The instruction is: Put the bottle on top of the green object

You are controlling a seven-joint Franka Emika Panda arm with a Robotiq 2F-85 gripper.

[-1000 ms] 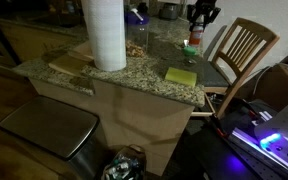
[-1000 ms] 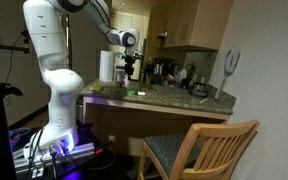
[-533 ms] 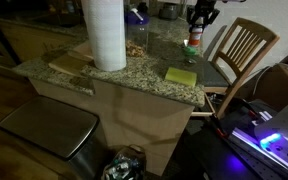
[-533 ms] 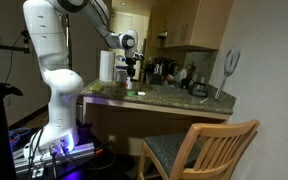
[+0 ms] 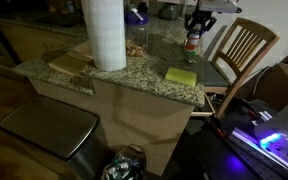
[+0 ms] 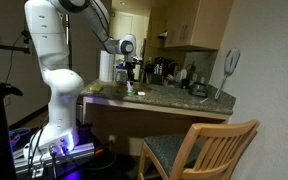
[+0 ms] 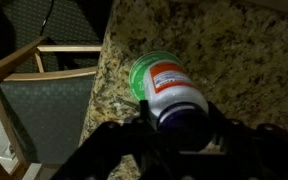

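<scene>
The small bottle (image 7: 174, 92), with a red-orange band and a dark purple top, stands upright on the low green object (image 7: 142, 72) near the granite counter's edge. In an exterior view the bottle (image 5: 192, 40) rests on the green object (image 5: 192, 52) by the counter's right edge. My gripper (image 5: 199, 12) holds it by the cap. In the wrist view my gripper (image 7: 179, 112) is closed on the bottle's cap. The bottle (image 6: 130, 86) also shows below my gripper (image 6: 130, 71) in an exterior view.
A tall white roll (image 5: 104, 32) stands mid-counter beside a wooden board (image 5: 69, 62). A flat yellow-green sponge (image 5: 181, 76) lies near the front edge. A wooden chair (image 5: 239, 48) stands close beside the counter, also in the wrist view (image 7: 34, 90). Clutter lines the counter's back.
My gripper has come down a little. The bottle has come down with it to the green object.
</scene>
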